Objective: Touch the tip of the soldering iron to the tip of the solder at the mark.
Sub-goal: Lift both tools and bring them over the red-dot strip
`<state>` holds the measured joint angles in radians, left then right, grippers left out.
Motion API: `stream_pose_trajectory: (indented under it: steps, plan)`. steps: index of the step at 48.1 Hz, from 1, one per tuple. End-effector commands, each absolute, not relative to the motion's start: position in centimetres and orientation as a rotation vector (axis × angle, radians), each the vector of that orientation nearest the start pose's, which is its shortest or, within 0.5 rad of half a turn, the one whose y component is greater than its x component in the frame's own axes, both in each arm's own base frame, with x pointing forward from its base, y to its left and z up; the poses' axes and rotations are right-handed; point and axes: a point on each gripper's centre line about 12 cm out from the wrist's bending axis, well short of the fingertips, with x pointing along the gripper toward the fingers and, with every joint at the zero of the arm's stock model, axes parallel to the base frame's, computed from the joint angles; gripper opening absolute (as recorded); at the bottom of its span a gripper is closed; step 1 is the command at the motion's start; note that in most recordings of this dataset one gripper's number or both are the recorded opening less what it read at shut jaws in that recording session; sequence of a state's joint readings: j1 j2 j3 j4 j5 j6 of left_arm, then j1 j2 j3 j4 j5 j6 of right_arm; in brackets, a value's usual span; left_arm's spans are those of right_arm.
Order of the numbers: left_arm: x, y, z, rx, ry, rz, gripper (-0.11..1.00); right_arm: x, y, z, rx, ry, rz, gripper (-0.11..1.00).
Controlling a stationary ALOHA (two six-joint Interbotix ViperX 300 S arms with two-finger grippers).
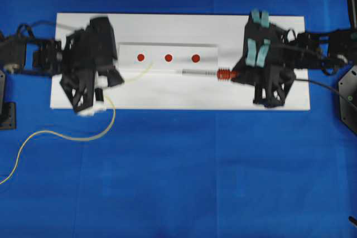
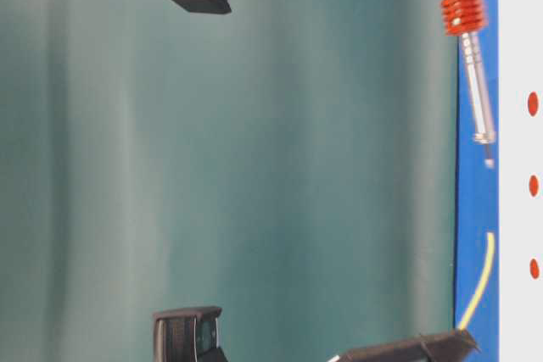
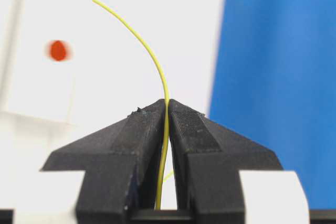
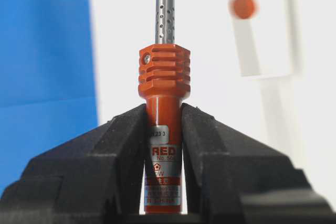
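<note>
My right gripper (image 1: 234,74) is shut on the red-orange handle of the soldering iron (image 1: 201,73). The iron lies level over the white board (image 1: 178,97), its metal shaft pointing left. In the right wrist view the jaws (image 4: 164,111) clamp the soldering iron (image 4: 164,77) below its ribbed collar. My left gripper (image 1: 120,79) is shut on the thin yellow solder (image 1: 142,72), whose free end curves up toward the left red mark (image 1: 140,57). The left wrist view shows the solder (image 3: 152,51) pinched at the gripper (image 3: 168,102). A gap separates the iron's tip from the solder's tip.
Three red marks sit in a row on a raised white strip (image 1: 167,48). Slack solder (image 1: 67,136) trails over the blue cloth (image 1: 195,182) to the front left. The iron's black cord (image 1: 329,85) runs off to the right. The side view shows the iron (image 2: 475,74) above the solder (image 2: 482,281).
</note>
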<state>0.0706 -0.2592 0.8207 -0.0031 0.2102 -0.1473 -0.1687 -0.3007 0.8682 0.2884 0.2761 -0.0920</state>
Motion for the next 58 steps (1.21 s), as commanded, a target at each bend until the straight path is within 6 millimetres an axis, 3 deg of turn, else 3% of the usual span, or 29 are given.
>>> stream_pose_trajectory:
  steps: [1,25,45,58]
  plan:
    - [32.4,3.0,20.0,-0.156,0.74,0.137,0.03,30.2,-5.1,19.8,0.271,0.77,-0.181,0.06]
    - [32.6,4.1,20.1,-0.137,0.736,0.154,0.03,30.1,-5.9,19.7,0.283,0.77,-0.209,0.06]
    - [30.6,3.5,19.5,-0.157,0.748,0.154,0.03,30.5,-6.0,19.8,0.282,0.765,-0.21,0.06]
    - [30.4,3.4,18.4,-0.191,0.775,0.167,0.03,30.6,-6.1,19.8,0.282,0.765,-0.211,0.06]
